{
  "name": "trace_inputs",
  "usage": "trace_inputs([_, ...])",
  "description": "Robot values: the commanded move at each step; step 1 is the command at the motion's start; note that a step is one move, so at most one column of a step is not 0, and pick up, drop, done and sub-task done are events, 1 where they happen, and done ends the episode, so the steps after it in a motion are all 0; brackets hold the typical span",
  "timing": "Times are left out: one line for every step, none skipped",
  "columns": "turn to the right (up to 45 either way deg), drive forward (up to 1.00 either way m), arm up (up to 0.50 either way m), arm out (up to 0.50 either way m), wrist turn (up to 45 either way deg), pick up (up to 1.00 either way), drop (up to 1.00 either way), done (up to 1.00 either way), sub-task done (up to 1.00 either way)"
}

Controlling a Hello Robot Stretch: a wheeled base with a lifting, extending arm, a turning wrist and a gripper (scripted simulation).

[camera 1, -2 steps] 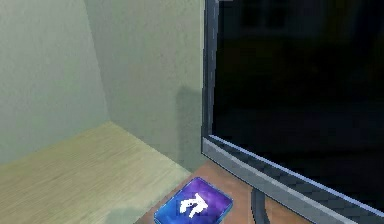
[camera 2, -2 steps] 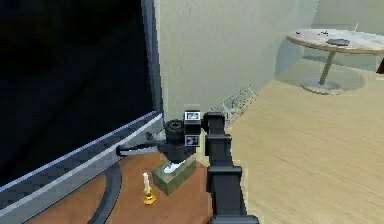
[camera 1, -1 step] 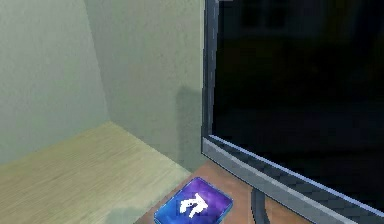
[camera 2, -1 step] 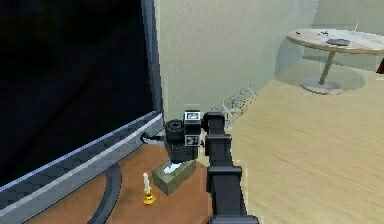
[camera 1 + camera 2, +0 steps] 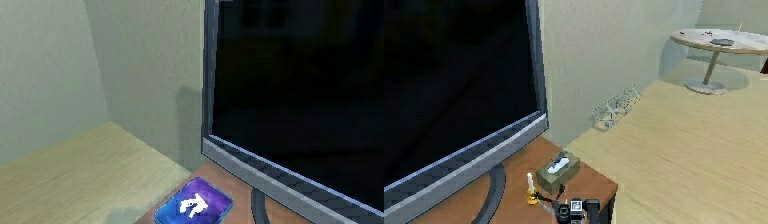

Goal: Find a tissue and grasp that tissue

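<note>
Hand (image 5: 564, 213) shows dark at the wooden table's (image 5: 597, 186) edge; I can't tell whether it holds anything. Boxy olive tissue box (image 5: 558, 170) rests nearby on that table, beside the glossy screen (image 5: 454, 80)

A big black TV (image 5: 300, 80) is set on a brown stand (image 5: 599, 183); a blue square (image 5: 196, 203) is laid near it; a round table (image 5: 719, 42) is seen far off.
</note>
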Motion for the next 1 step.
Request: trace_inputs([0.0,0.0,0.0,0.0,0.0,1.0,0.0,0.0,0.0])
